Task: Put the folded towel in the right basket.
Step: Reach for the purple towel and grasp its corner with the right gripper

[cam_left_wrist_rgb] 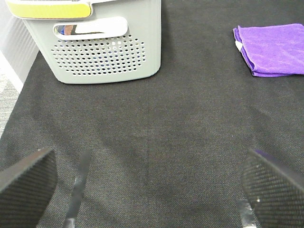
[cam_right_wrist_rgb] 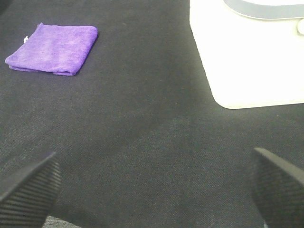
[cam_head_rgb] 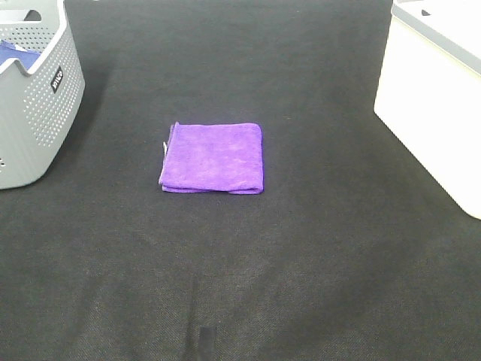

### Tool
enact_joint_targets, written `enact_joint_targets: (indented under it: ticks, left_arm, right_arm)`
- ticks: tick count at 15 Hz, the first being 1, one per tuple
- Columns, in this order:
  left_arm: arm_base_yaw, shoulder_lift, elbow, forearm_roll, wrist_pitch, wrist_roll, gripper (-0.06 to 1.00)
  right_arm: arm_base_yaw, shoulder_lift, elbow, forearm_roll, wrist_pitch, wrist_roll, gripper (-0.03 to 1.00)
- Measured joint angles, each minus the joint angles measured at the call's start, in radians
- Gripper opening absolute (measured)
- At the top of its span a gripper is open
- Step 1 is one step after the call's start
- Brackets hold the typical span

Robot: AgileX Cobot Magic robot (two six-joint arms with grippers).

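Purple towel [cam_head_rgb: 213, 158]: folded into a flat square, lying on the black mat [cam_head_rgb: 301, 271] near the middle of the work area, between the two baskets and touching neither. A small white tag [cam_head_rgb: 164, 143] shows at the edge facing the grey side. Right basket [cam_head_rgb: 432, 105]: white, solid-walled, at the right edge of the high view, well apart from the towel; we cannot see into it. Left basket [cam_head_rgb: 41, 105]: grey, perforated, at the far left, with some blue cloth [cam_head_rgb: 13, 53] showing inside; it has no part in this task. Left gripper [cam_left_wrist_rgb: 149, 187]: jaws spread wide with nothing between them, hanging over bare mat near the grey basket, the towel well off. Right gripper [cam_right_wrist_rgb: 154, 185]: likewise spread wide and empty, over bare mat, the white basket close on one side and the towel well off on the other. Neither gripper shows in the high view. Step in hand, as we judge it: the very start, the approach to the towel, with no grasp made. Next move, as we judge it: the right arm, being nearer the white basket, should travel to the towel, come down at an edge, and close on all the stacked layers together so the fold holds during the carry.
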Motion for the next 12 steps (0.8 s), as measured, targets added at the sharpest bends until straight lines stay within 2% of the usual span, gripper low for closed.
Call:
enact_joint_targets:
  ticks: [12]
  left_arm:
    - [0.000, 0.000, 0.000, 0.000, 0.000, 0.000, 0.99]
  right_arm:
    - [0.000, 0.000, 0.000, -0.032, 0.000, 0.052, 0.98]
